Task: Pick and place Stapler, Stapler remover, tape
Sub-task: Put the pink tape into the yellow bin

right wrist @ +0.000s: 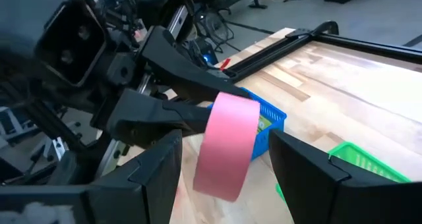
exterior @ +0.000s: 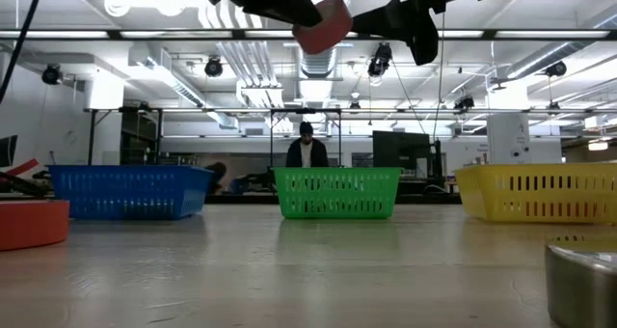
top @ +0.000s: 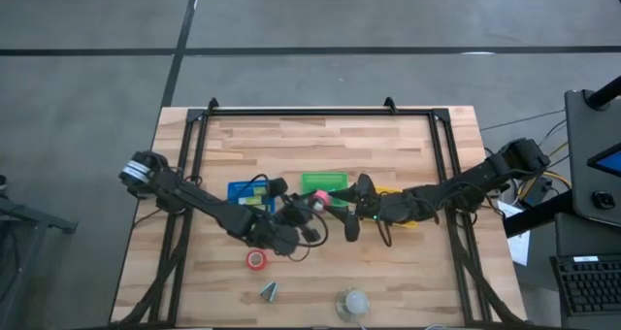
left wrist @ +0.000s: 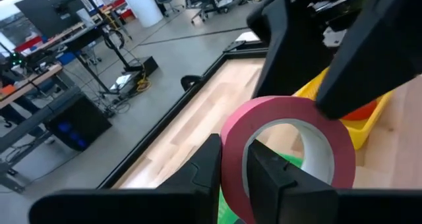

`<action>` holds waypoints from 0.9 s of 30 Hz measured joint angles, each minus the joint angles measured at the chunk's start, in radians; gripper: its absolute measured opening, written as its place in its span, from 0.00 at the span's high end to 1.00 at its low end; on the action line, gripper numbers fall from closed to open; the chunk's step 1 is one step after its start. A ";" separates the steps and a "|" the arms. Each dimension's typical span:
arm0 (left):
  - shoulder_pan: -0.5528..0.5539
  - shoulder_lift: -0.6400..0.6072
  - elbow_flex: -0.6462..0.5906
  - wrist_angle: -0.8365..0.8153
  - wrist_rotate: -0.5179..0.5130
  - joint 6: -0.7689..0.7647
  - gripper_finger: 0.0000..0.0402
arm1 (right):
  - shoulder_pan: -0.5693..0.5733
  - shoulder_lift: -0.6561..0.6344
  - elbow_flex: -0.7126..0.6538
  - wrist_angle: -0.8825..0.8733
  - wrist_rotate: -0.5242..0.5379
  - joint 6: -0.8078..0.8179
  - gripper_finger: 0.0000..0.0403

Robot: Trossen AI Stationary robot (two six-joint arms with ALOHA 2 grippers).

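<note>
Tape roll pinched by left tool, right tool facing.

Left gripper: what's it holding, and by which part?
The left gripper holds a pink tape roll by its band, one finger inside the core. The right gripper is open around it.

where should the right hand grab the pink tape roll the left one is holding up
Best guess: across the flat sides of the pink tape roll, on the free half away from the left hand. That hand pinches the band through the core, one finger inside the ring, so the far part of the rim is clear. The right hand faces the roll's curved face with fingers spread wider than it.
</note>
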 joint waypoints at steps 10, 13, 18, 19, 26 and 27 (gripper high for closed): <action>0.000 0.006 0.010 0.025 0.002 0.025 0.87 | -0.004 0.000 0.000 -0.003 -0.042 -0.014 0.56; 0.000 0.006 0.010 0.035 0.000 0.047 0.87 | -0.006 0.000 0.000 -0.011 -0.045 -0.018 0.65; 0.000 0.006 0.010 0.039 -0.006 0.051 0.85 | -0.007 0.000 0.000 -0.019 -0.046 -0.020 0.75; 0.000 0.006 0.010 0.040 -0.005 0.050 0.85 | -0.007 0.000 0.000 -0.021 -0.047 -0.025 0.75; -0.007 0.004 0.009 0.042 0.028 0.051 0.72 | -0.005 0.000 0.000 -0.030 -0.060 -0.069 0.73; -0.010 0.004 0.009 0.041 0.033 0.050 0.70 | -0.005 -0.004 0.000 -0.038 -0.060 -0.076 0.72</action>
